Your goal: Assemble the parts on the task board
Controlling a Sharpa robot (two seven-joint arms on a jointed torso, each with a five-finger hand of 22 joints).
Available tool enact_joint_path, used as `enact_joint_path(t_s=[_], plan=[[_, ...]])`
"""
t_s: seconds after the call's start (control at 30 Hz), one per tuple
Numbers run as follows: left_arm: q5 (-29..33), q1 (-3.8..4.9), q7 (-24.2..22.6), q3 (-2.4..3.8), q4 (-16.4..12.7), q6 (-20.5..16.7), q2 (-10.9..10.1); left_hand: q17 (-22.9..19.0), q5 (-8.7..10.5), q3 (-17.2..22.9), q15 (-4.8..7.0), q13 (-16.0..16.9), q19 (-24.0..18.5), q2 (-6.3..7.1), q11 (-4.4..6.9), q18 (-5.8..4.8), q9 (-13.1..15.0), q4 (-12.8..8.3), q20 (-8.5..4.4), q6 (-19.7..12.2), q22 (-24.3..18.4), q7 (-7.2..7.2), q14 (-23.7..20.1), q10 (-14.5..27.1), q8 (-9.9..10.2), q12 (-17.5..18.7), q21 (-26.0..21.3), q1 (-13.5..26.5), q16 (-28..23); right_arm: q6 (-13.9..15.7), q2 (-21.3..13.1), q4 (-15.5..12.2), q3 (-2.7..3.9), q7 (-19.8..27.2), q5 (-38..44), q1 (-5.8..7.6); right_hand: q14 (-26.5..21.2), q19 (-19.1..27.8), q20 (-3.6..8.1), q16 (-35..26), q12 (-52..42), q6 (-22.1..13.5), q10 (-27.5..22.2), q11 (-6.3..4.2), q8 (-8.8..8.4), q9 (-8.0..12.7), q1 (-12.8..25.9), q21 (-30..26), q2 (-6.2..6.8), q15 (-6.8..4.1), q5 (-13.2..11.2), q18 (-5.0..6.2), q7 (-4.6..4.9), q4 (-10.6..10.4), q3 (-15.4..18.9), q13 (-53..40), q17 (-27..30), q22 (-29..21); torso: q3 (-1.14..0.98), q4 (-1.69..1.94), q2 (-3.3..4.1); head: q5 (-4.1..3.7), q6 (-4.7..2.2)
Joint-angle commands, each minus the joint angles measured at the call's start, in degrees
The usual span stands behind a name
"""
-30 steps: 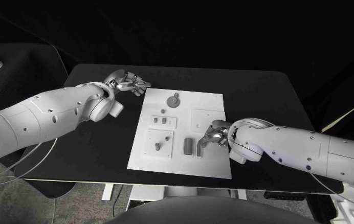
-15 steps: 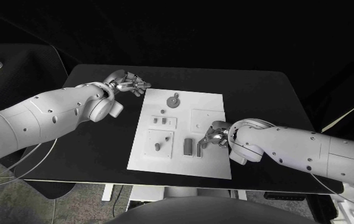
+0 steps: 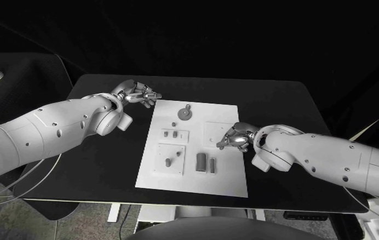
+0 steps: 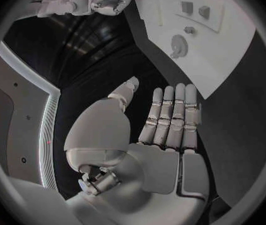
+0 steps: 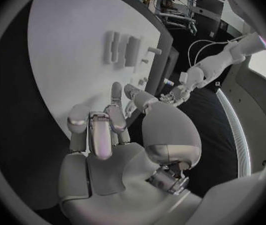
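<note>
over the task board (image 3: 225,170) from the head view, your right hand (image 3: 235,139) sits at its right edge with fingers curled, near the parts (image 3: 205,163); can't tell if it's pinching anything. left hand (image 3: 139,93) waits off the board's far left corner. left wrist view: fingers (image 4: 173,116) straight, pressed together, empty. right wrist view: fingers (image 5: 98,130) bent over the board, several parts visible. you're probably pulling back, so next is moving clear of the parts.

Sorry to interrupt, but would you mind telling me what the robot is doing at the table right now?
It is working at a white task board on the black table. The right hand hovers over the board's right side, fingers partly curled, holding nothing I can see. The left hand sits off the board's far left corner, open and empty. Several small parts lie or stand on the board, among them a round part at the far end and two dark bars nearer the robot.
</note>
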State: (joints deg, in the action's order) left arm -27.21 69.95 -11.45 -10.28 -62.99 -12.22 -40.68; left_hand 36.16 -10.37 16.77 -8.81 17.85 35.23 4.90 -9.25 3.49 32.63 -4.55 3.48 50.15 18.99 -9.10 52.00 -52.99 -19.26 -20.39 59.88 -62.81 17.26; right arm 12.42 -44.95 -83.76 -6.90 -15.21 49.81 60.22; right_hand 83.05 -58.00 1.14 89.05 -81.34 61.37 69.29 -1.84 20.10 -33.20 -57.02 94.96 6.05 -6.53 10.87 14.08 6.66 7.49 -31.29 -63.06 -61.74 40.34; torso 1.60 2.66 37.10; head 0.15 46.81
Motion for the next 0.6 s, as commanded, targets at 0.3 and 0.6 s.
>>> enact_joint_path(t_s=[0.3, 0.6], plan=[[3.7, 0.06, -2.0, 0.15, -1.3, -1.2, 0.1, -0.1, -0.21, 0.1, 0.16, 0.3, -0.5, -0.32, 0.6, 0.49, 0.0, 0.1, 0.05, 0.0, 0.1, 0.35, -0.3, -0.6, 0.2, 0.1, -0.2, 0.3, -0.1, 3.5, 1.6, 9.7, 2.66, 23.6, -16.9, 1.86, -18.3, 21.5, -4.45, -23.4, 19.9, -6.7, -14.1, 6.54, -0.78, -0.8, -1.7, -8.7, -0.11, 5.7, -0.1, -4.69, 2.11, -0.3, 0.3, 15.2, 10.1, -8.0, -0.31, 0.11, -0.2, -0.32, -4.08], [5.2, 0.11, -2.5, 0.35, -1.5, -0.6, 0.8, -0.4, -0.16, -0.1, 0.26, 0.3, -1.2, 0.2, 0.84, 0.23, -0.1, -0.2, 0.22, -0.3, 0.0, 0.46, -1.2, -0.7, 0.3, 0.3, -0.6, 0.1, -0.5, -0.4, 7.9, 25.7, 4.69, 31.1, -25.0, 2.12, -29.1, 34.3, -6.33, -41.0, 35.4, -8.8, -17.9, 9.5, -0.9, -1.1, 0.1, -16.9, -0.47, 11.67, -0.1, -9.35, 2.08, -0.8, 0.0, 29.3, 19.1, -13.5, -1.37, -0.03, -1.29, 0.21, -7.21]])
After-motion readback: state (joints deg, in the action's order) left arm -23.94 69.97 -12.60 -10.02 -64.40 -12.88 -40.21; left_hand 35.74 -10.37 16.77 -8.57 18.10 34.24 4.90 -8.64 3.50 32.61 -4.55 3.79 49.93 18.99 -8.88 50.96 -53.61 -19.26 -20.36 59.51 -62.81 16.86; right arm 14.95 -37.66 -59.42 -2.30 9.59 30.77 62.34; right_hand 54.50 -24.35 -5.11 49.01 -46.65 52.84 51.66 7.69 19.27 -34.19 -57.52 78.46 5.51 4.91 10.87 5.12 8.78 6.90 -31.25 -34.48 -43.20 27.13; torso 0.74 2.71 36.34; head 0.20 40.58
